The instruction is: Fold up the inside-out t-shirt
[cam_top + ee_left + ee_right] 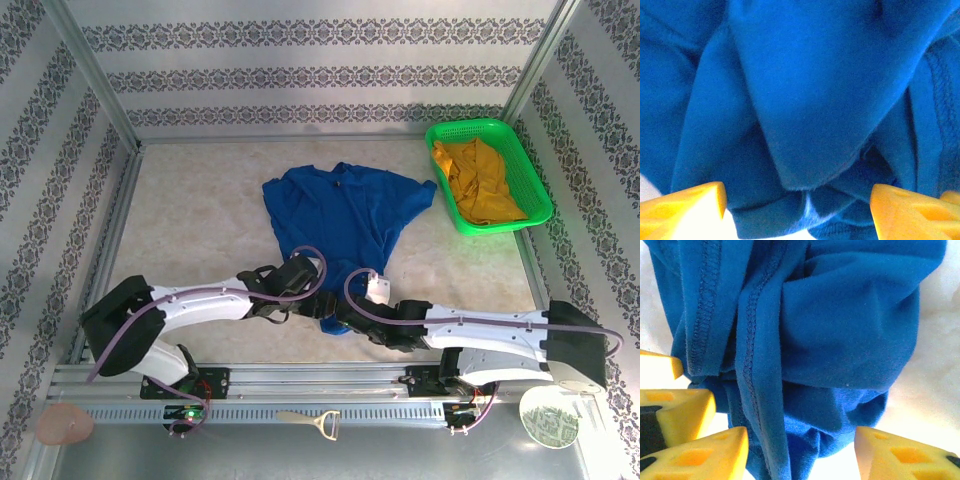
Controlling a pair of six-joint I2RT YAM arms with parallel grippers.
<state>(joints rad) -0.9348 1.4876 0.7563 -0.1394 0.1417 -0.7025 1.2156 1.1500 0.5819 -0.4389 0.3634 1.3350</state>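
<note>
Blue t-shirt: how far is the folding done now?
No fold looks done: the t-shirt lies crumpled on the table, seams showing. In hand: left gripper and right gripper stand open at its bunched near edge. Remaining: grasp it, spread it flat, make every fold.

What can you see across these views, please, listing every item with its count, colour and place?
t-shirt: one, royal blue, rumpled at mid-table, its near edge between both arms
basket: one, green, far right corner
garment: one, mustard yellow, in the basket
table: one, beige
round object: one, pinkish, near left corner of the metal ledge
handled tool: one, cream, on the ledge between the arm bases
dish: one, white with green pattern, near right corner
left arm: one, white and black, reaching to the shirt's near edge
right arm: one, white and black, likewise
left fingers: two, yellow, apart, cloth ahead
right fingers: two, yellow, apart, bunched cloth between
</note>
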